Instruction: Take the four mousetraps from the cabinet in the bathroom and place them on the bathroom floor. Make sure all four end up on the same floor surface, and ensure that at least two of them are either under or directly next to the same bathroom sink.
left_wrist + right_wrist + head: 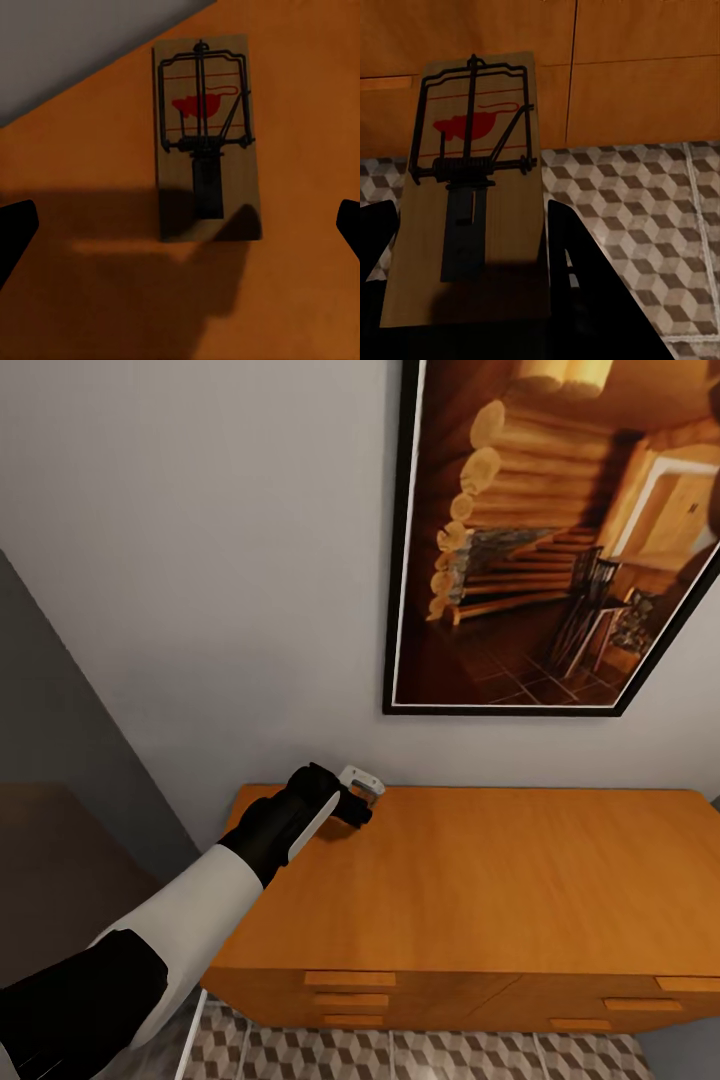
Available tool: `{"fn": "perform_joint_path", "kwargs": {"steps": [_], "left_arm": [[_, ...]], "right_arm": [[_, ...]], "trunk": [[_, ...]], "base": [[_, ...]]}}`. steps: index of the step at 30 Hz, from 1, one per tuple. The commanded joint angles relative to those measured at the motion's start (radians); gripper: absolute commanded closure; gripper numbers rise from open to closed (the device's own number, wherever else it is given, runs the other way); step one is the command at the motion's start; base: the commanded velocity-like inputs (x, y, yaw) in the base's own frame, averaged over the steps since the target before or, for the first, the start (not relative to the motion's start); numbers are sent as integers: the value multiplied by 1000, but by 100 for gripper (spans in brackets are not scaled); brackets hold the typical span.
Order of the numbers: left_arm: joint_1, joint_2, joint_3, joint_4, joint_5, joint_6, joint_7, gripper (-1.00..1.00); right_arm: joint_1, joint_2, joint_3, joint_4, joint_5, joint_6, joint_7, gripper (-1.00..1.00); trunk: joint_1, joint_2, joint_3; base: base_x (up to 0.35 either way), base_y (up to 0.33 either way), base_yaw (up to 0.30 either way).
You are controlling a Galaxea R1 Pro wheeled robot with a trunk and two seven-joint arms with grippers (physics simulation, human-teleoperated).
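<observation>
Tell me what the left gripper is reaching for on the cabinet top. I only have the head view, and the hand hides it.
Observer: A mousetrap lies flat on the cabinet top, in front of the left gripper.
Operator: Is it gripped?
Observer: No. The left wrist view shows the fingers spread wide, not touching it.
Operator: And the right arm?
Observer: The right gripper holds a second mousetrap above the bathroom floor, in front of the drawer fronts.

You had one mousetrap (pixel 204 142) lying flat on the orange wooden cabinet top (pixel 520 880), near its back-left corner by the wall.
</observation>
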Motion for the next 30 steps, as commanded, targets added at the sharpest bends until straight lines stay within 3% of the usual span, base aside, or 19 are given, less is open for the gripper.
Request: {"fn": "perform_joint_path", "kwargs": {"steps": [1, 30], "left_arm": [[-1, 0, -1, 0, 0, 4, -2, -100], [-1, 0, -27, 3, 0, 4, -2, -100]], "right_arm": [[-1, 0, 4, 1, -11, -3, 8, 100], [-1, 1, 4, 1, -10, -3, 8, 100]], "trunk": [[1, -2, -2], [1, -2, -2]], "base": [[5, 0, 0], [0, 0, 0]]}}
